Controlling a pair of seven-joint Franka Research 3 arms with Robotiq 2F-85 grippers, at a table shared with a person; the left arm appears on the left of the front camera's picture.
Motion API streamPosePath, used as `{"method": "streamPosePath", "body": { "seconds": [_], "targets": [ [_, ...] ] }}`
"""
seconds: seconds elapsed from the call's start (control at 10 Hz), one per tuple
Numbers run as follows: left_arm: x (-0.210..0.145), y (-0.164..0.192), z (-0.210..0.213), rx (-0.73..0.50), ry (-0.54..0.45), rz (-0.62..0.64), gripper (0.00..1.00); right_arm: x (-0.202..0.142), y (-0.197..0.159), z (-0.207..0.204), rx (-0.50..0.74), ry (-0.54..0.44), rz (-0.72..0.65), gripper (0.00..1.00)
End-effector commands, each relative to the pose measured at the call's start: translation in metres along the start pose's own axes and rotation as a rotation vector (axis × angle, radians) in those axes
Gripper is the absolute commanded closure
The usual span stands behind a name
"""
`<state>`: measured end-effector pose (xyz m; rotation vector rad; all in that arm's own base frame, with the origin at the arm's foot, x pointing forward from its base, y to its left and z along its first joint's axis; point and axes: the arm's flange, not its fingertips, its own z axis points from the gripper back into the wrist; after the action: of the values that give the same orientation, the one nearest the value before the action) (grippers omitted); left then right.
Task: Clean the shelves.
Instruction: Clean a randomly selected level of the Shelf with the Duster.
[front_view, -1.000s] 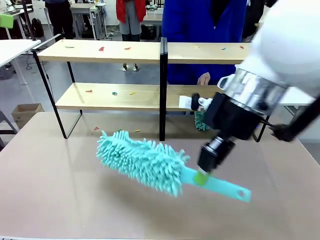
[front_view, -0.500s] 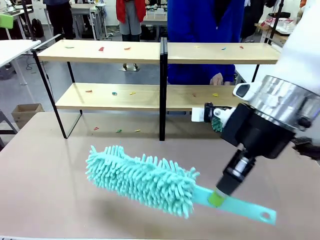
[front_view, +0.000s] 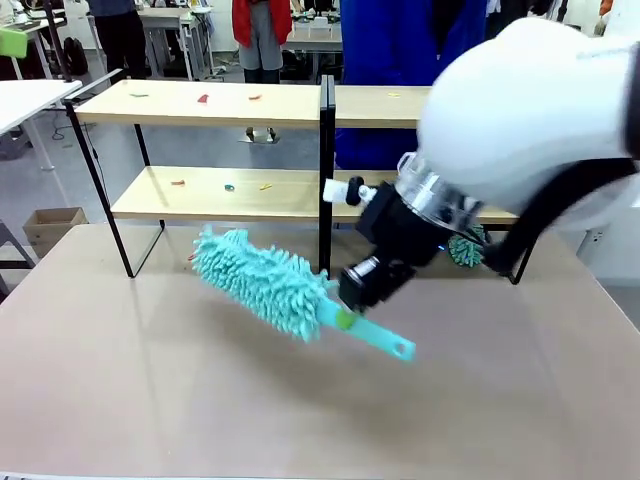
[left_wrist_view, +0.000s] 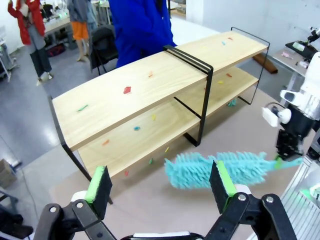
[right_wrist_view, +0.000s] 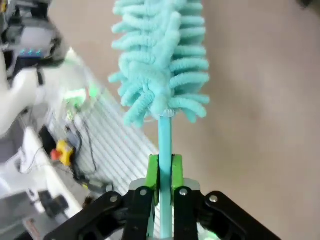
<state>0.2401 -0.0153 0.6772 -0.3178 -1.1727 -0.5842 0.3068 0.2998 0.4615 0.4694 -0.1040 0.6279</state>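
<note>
Right end effector (front_view: 345, 319) is clenching the fluffy teal microfibre duster (front_view: 262, 280) beside the light-wood, black-framed shelves (front_view: 290, 105), likely readying a lower-board sweep.

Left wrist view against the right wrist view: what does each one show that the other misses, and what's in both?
Left wrist view: the shelves strewn with coloured scraps, a person in blue behind them, and the open left gripper. Right wrist view: the right gripper seen close up, its green pads clamped on the duster handle. Both: that gripper, the teal duster head and the tan table.
</note>
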Motion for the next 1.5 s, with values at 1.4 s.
{"method": "streamPosePath", "body": {
  "seconds": [1.4],
  "targets": [
    [0.000, 0.002, 0.001, -0.010, -0.004, -0.008, 0.00, 0.052, -0.052, -0.040, 0.069, 0.084, -0.134, 0.88]
  ]
}}
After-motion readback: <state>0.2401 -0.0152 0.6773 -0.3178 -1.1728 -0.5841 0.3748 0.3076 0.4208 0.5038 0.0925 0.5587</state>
